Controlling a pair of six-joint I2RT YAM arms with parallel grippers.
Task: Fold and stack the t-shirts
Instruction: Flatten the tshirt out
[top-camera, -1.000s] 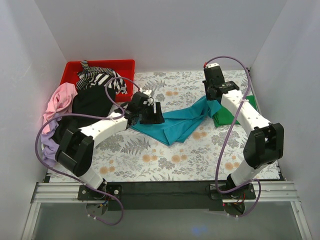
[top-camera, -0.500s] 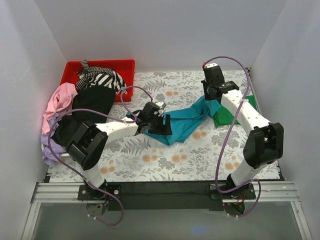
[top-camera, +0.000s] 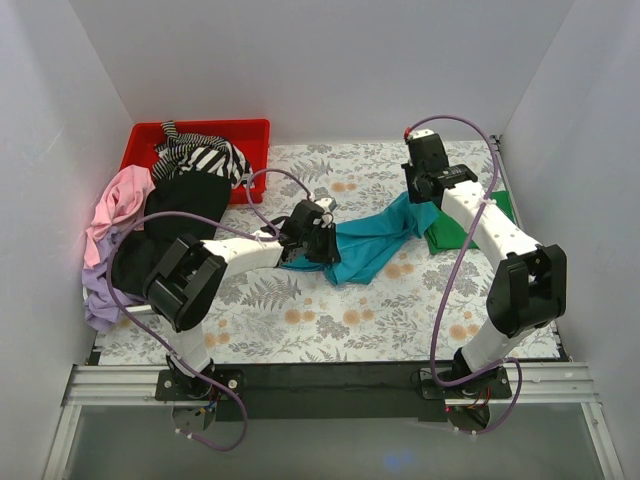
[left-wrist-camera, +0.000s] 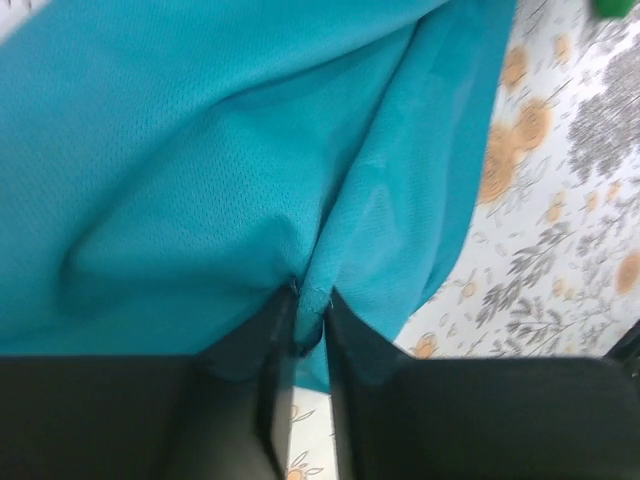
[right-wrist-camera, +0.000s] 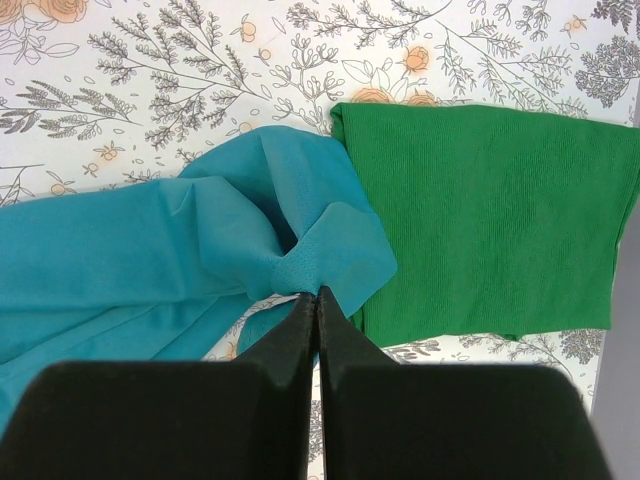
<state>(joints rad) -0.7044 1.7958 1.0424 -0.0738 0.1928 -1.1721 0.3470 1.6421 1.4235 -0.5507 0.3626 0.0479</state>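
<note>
A teal t-shirt (top-camera: 375, 240) lies bunched and stretched across the middle of the flowered table. My left gripper (top-camera: 316, 243) sits at its left end, and in the left wrist view it (left-wrist-camera: 310, 318) is closing on a raised fold of the teal t-shirt (left-wrist-camera: 200, 160). My right gripper (top-camera: 424, 197) holds the shirt's right end, its jaws (right-wrist-camera: 318, 294) pinched tight on a teal t-shirt (right-wrist-camera: 150, 250) corner. A folded bright green t-shirt (right-wrist-camera: 480, 210) lies flat just right of that corner, also seen at the table's right side as a green t-shirt (top-camera: 452, 234).
A red bin (top-camera: 200, 127) stands at the back left with a black-and-white striped shirt (top-camera: 205, 158) spilling over it. Pink (top-camera: 120, 198), black (top-camera: 180, 208) and lilac (top-camera: 100, 298) shirts lie heaped along the left edge. White walls enclose the table on three sides.
My left gripper has slid right along the teal shirt and is closing on a fold of it. The shirt's left part has gathered toward the middle. The right arm has hardly moved.
</note>
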